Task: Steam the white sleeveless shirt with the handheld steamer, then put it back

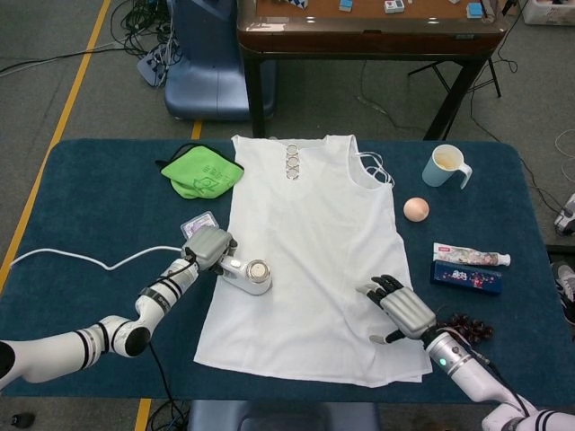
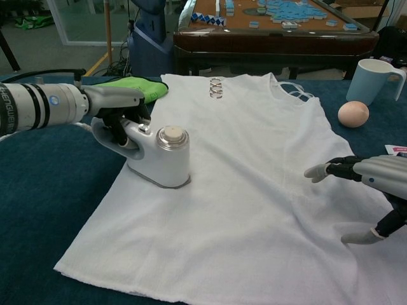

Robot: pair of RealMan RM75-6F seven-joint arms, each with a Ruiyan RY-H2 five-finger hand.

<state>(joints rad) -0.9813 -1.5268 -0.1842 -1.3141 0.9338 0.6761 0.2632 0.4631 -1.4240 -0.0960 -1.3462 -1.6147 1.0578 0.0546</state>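
The white sleeveless shirt [image 1: 310, 260] [image 2: 248, 171] lies flat on the dark blue table [image 1: 108, 206], neck toward the far edge. The white handheld steamer [image 1: 248, 275] [image 2: 160, 159] rests flat on the shirt's left side, near its edge. My left hand [image 1: 207, 247] [image 2: 117, 108] grips the steamer's handle, and a white cord [image 1: 81, 259] trails off to the left. My right hand [image 1: 400, 308] [image 2: 365, 190] rests on the shirt's lower right part with fingers spread, holding nothing.
A green cloth [image 1: 202, 172] lies at the back left, a small packet [image 1: 199, 222] beside the shirt's left edge. On the right are a pale blue mug [image 1: 445, 166], an egg-like ball [image 1: 416, 209], a toothpaste tube [image 1: 472, 256] and box [image 1: 465, 277], and dark grapes [image 1: 469, 325].
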